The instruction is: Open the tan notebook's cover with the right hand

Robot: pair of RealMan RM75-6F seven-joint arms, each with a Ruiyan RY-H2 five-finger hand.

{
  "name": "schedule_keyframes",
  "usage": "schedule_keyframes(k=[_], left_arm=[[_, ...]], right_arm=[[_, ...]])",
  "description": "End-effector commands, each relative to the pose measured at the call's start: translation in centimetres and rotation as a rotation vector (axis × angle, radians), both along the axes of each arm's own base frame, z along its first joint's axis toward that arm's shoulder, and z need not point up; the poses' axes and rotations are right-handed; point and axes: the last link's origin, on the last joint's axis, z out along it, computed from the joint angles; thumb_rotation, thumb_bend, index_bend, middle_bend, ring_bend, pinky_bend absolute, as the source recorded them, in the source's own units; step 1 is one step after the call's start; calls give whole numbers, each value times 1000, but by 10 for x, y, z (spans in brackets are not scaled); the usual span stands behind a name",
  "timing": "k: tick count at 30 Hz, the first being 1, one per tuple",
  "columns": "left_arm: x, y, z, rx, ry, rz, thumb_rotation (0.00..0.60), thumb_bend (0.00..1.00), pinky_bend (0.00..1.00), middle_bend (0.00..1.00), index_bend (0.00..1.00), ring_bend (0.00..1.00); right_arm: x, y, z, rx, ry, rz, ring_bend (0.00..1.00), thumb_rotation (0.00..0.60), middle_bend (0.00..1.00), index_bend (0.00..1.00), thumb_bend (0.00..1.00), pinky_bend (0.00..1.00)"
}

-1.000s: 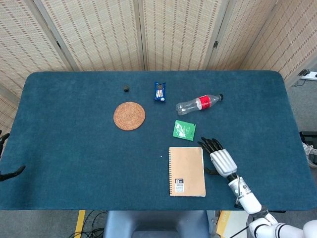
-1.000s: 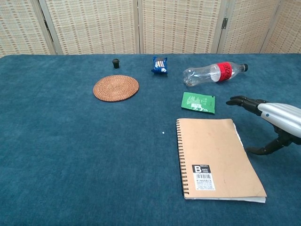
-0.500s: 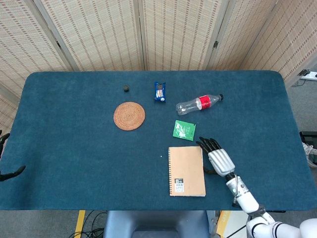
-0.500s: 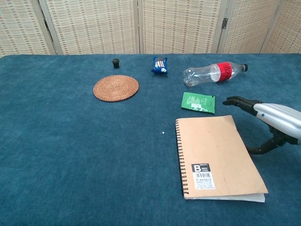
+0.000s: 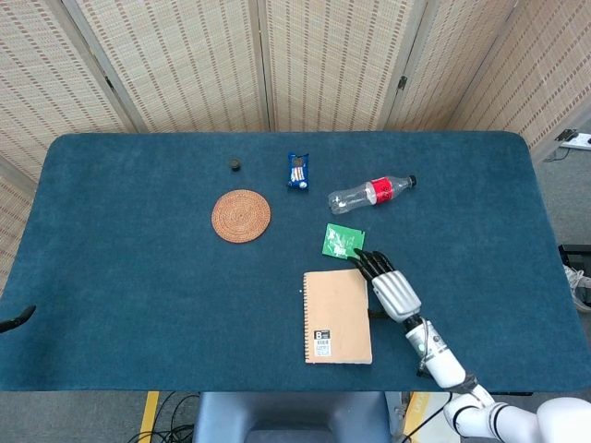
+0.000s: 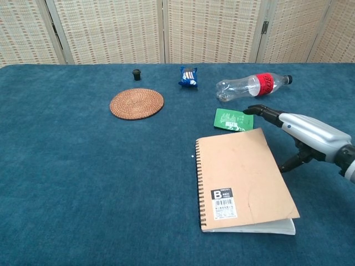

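Observation:
The tan notebook point(image 5: 337, 316) point(image 6: 241, 177) lies slightly open on the blue table, spiral binding on its left, white pages showing under the cover at the near right corner. My right hand point(image 5: 390, 288) point(image 6: 302, 130) sits against the notebook's right edge with fingers stretched toward the far left. Its thumb point(image 6: 291, 163) points down beside the cover's edge, and it holds nothing. Its fingertips reach over the notebook's far right corner, close to a green packet point(image 5: 343, 242) point(image 6: 233, 119). Only a dark tip of my left hand point(image 5: 17, 318) shows at the left border of the head view.
A plastic bottle with a red label point(image 5: 372, 194) point(image 6: 252, 86) lies behind the packet. Further left are a blue snack pack point(image 5: 297, 171) point(image 6: 188, 76), a round woven coaster point(image 5: 241, 215) point(image 6: 136, 103) and a small black cap point(image 5: 235, 165) point(image 6: 136, 73).
My right hand has moved left and away from me. The notebook has slid left with it, and its far right corner now lies by the green packet.

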Motion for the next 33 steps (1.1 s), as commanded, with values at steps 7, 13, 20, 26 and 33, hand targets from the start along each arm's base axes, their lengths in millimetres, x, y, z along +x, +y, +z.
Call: schedule_keyframes(k=[7, 13, 20, 26, 33], left_arm=[[-1, -3, 9, 40, -28, 8, 600, 171, 172, 20, 102, 45], [-2, -6, 16, 82, -57, 7, 600, 171, 172, 20, 102, 45], [-5, -11, 27, 128, -95, 8, 600, 171, 172, 20, 103, 45], [-9, -13, 36, 160, -125, 8, 600, 171, 172, 20, 106, 45], [-13, -16, 43, 183, -164, 9, 600, 171, 172, 20, 107, 45]], right_arm=[[33, -8, 1, -30, -58, 94, 0, 600, 0, 0, 280, 0], [70, -17, 5, -54, -77, 168, 0, 600, 0, 0, 280, 0], [119, -33, -9, -19, -77, 221, 0, 600, 0, 0, 280, 0], [158, -43, -34, 31, -49, 250, 0, 600, 0, 0, 280, 0], [177, -50, -76, 123, 9, 221, 0, 600, 0, 0, 280, 0]])
